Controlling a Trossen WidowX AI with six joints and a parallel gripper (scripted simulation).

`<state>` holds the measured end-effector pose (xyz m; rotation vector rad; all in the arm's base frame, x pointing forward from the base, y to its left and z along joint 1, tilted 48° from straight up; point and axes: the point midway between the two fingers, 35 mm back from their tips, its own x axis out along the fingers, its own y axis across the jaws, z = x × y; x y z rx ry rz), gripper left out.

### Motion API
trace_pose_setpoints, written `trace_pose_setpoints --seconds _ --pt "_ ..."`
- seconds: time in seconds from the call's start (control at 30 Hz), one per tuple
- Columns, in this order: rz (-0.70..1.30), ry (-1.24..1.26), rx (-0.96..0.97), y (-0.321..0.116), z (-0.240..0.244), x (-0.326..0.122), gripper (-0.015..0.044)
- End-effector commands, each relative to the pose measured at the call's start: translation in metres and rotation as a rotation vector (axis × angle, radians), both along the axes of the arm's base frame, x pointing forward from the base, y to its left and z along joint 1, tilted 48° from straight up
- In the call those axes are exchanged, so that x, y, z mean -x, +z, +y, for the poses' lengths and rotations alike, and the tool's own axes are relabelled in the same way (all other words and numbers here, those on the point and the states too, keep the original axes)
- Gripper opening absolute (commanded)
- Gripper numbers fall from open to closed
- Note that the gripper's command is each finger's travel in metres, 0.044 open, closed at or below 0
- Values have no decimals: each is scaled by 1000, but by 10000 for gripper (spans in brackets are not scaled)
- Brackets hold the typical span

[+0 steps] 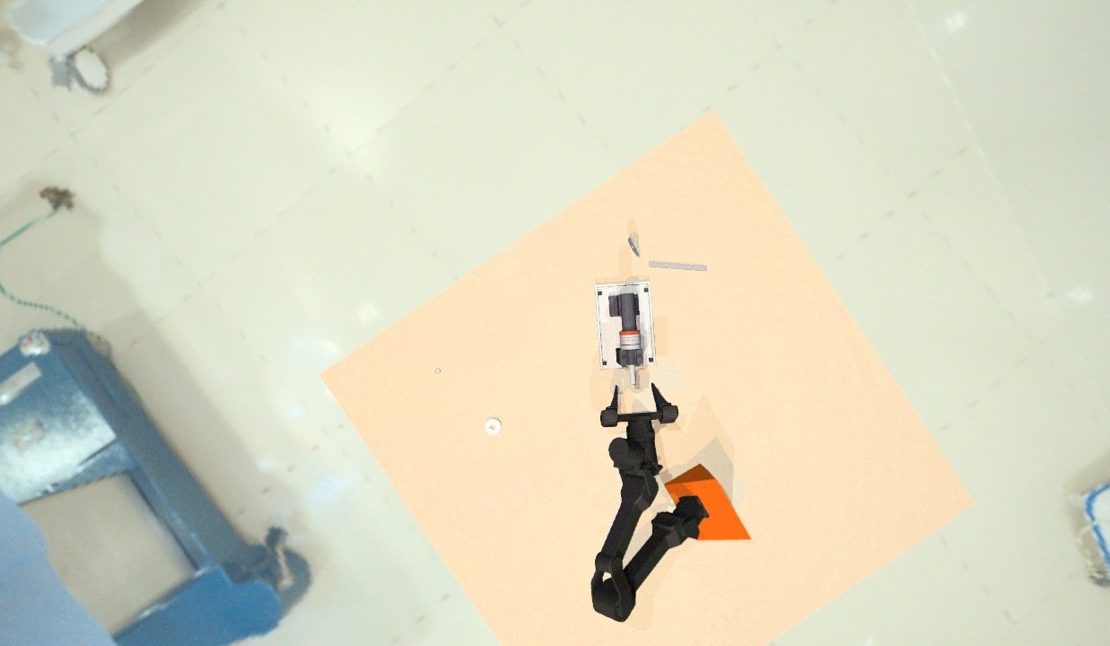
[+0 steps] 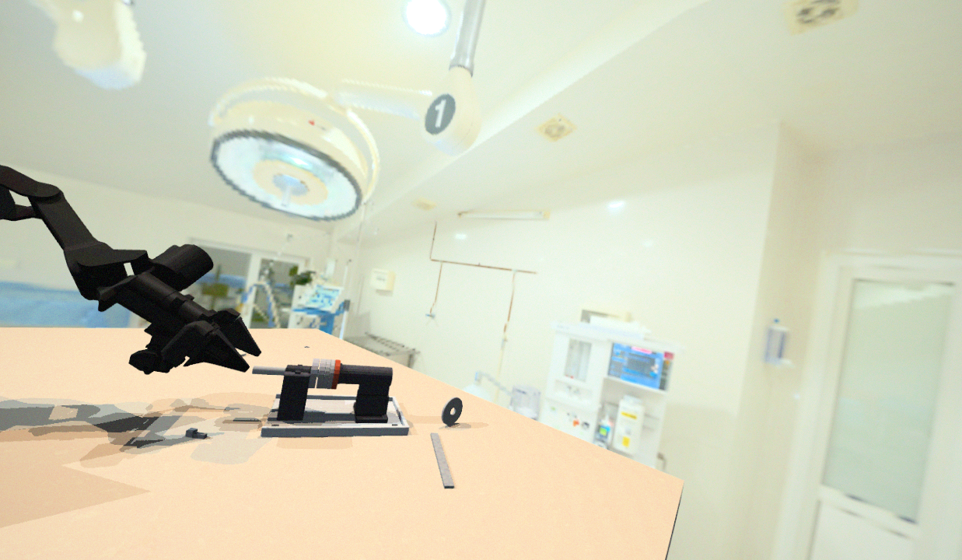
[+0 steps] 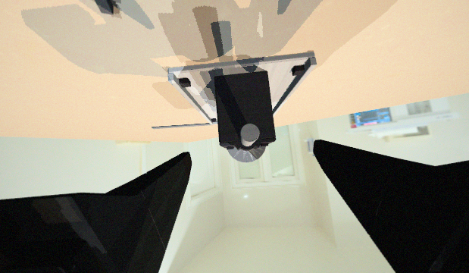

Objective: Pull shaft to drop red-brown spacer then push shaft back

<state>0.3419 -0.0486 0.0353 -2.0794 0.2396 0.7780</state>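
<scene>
The grey shaft (image 1: 633,375) (image 2: 267,370) (image 3: 250,133) sticks out of the smaller black support (image 2: 294,395) (image 3: 245,106) toward the arm. The red-brown spacer (image 1: 629,332) (image 2: 337,372) is on the shaft line against the big black housing block (image 1: 628,309) (image 2: 374,391). Several grey spacers (image 1: 630,342) (image 2: 321,373) sit between it and the support. My gripper (image 1: 634,387) (image 2: 254,362) (image 3: 251,152) is open and empty, its fingertips just short of the shaft's free end, one to either side of its line. In the wrist view the shaft end shows between the fingertips, slightly above their level.
The fixture stands on a white base plate (image 1: 601,337) (image 2: 330,432). Beyond it are a dark washer (image 1: 633,246) (image 2: 452,411) standing on edge and a flat grey bar (image 1: 677,266) (image 2: 442,460). A small dark part (image 2: 195,433) lies near the arm side. A pale washer (image 1: 493,423) lies left. An orange wedge (image 1: 722,514) is by the arm base.
</scene>
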Motion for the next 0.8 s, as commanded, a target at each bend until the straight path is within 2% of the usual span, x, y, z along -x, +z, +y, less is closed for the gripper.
trace_pose_setpoints --seconds 0.0,0.77 --pt "1 7 -2 2 3 7 440" --pt "1 7 -2 0 4 5 440"
